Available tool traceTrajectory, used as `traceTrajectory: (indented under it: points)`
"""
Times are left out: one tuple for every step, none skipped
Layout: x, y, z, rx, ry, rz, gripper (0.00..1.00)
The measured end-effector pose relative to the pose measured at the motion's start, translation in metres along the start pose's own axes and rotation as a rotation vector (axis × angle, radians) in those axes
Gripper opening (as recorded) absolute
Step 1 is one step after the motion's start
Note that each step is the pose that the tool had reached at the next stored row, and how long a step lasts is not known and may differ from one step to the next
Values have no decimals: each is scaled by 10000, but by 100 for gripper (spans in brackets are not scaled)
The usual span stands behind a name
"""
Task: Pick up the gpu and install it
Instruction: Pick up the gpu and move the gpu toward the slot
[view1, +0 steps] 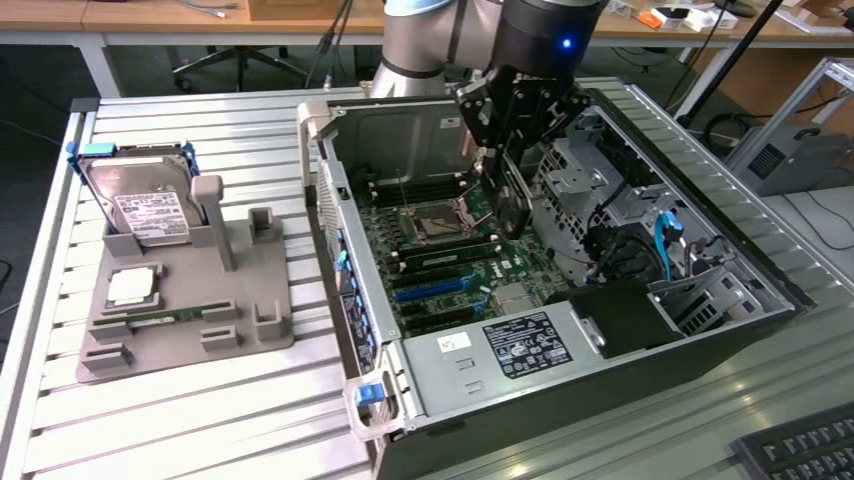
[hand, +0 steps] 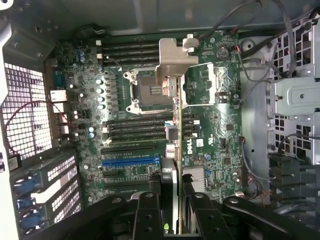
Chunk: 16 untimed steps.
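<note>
Your gripper clamped on the gpu, you hold it upright on edge above the motherboard, inside the open case

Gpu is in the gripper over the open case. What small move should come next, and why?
Probably shift the gpu toward the blue slot and line its edge up with it. The gripper holds the card above the motherboard, near the CPU socket, and it is not yet in any slot.
</note>
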<state>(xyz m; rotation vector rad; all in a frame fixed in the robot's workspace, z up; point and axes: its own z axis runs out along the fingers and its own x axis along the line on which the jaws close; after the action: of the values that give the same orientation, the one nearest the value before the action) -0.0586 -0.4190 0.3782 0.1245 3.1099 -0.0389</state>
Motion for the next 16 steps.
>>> traceTrajectory:
  points:
    - [-10,-1,2,2,0,0,27]
    - [-19,-1,4,1,0,0,27]
    - [-29,-1,6,1,-1,1,27]
    - [-34,-2,6,2,-1,1,27]
    - [-43,-1,7,2,-1,0,27]
    - [-50,0,8,2,-1,0,27]
    - [-53,-1,9,4,0,0,27]
    - [-56,-2,10,4,0,1,27]
    - [-58,-1,11,6,0,1,27]
    - [-59,-1,12,12,-1,1,27]
    - [-61,-1,14,18,-3,1,27]
    - [-63,-1,15,25,-3,0,27]
    - [-66,-1,16,36,-2,1,27]
    - [-74,-1,19,41,-4,-2,27]
    - [-80,0,21,42,-4,-1,27]
    - [-88,0,23,48,-4,-1,27]
